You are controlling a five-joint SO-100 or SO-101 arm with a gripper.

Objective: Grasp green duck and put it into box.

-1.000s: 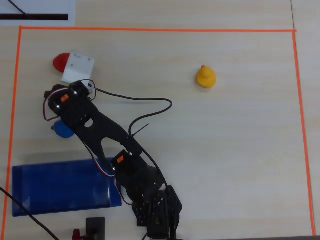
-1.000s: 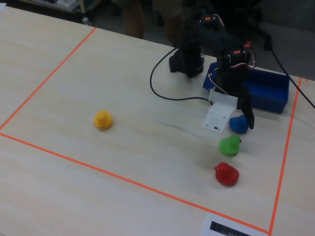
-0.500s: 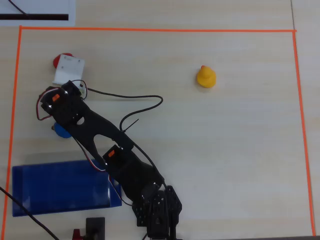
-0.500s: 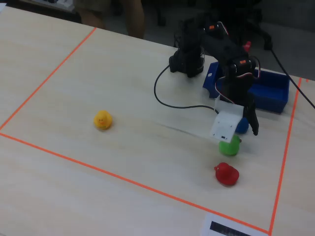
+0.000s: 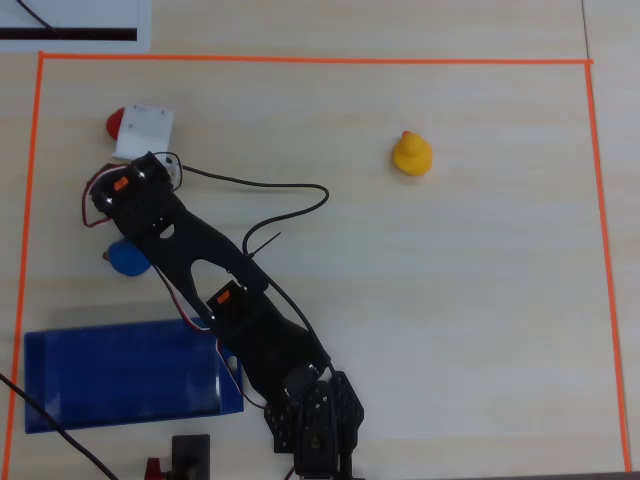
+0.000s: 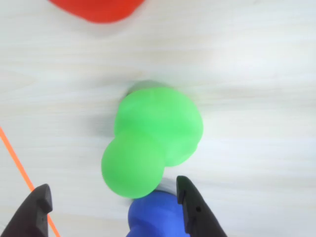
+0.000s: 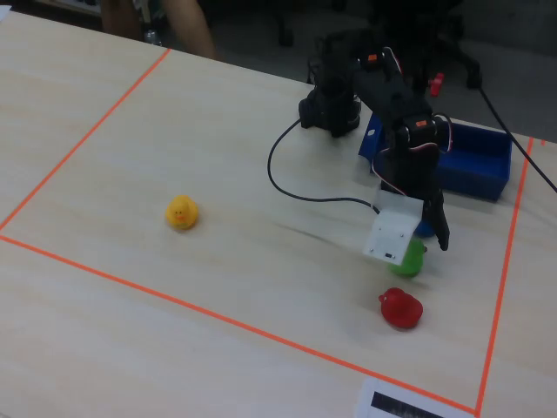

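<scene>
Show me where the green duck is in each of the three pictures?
Overhead view: not visible; the arm's white camera block covers that spot at upper left.
Wrist view: the green duck fills the centre, just ahead of the open fingers.
Fixed view: it peeks out right of centre, under the white block.
Shared landmark: the red duck beside it.

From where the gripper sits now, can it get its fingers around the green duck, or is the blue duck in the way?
Probably yes. The gripper is open just above the green duck in the wrist view, though the blue duck sits against it between the fingers and could get caught too.
</scene>
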